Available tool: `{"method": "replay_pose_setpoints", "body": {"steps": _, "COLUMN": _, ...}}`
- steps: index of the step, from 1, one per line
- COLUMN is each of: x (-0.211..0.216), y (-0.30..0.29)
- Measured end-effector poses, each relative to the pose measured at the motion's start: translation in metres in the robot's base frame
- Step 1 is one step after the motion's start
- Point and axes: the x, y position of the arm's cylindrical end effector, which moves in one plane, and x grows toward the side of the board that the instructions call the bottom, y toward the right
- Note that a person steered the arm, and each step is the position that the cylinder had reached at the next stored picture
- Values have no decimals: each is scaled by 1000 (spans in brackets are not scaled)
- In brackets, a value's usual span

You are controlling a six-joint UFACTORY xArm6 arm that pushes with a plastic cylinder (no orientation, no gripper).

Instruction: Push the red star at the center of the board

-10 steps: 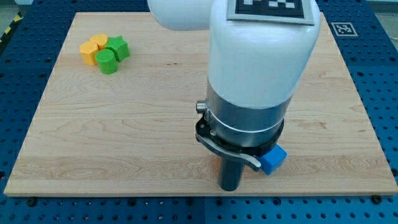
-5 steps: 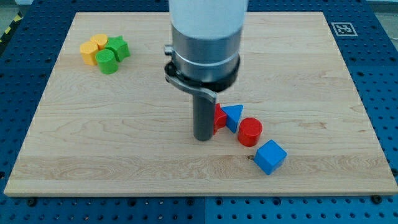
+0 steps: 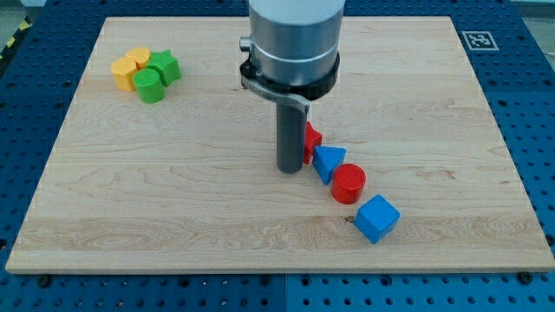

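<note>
The red star (image 3: 311,141) lies just right of the board's middle, mostly hidden behind my rod. My tip (image 3: 289,170) rests on the wooden board (image 3: 173,191), touching the star's left side. A blue triangle (image 3: 328,162) touches the star at its lower right. A red cylinder (image 3: 349,183) and a blue cube (image 3: 376,218) follow in a diagonal line toward the view's bottom right.
Two yellow blocks (image 3: 130,69) and two green blocks (image 3: 157,76) are clustered at the view's top left. A fiducial tag (image 3: 478,40) lies off the board at the top right.
My rod moved from the view's bottom right to the star's left, then up and slightly right. The red star shifted upward a little, but the blue triangle barely moved.
</note>
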Motion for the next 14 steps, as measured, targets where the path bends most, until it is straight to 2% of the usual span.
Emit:
{"method": "replay_pose_setpoints", "body": {"steps": 2, "x": -13, "y": 20}}
{"method": "replay_pose_setpoints", "body": {"steps": 3, "x": -14, "y": 51}}
{"method": "replay_pose_setpoints", "body": {"steps": 4, "x": -38, "y": 70}}
{"method": "replay_pose_setpoints", "body": {"steps": 7, "x": -115, "y": 70}}
{"method": "replay_pose_setpoints", "body": {"steps": 11, "x": -93, "y": 76}}
{"method": "replay_pose_setpoints", "body": {"steps": 14, "x": -93, "y": -17}}
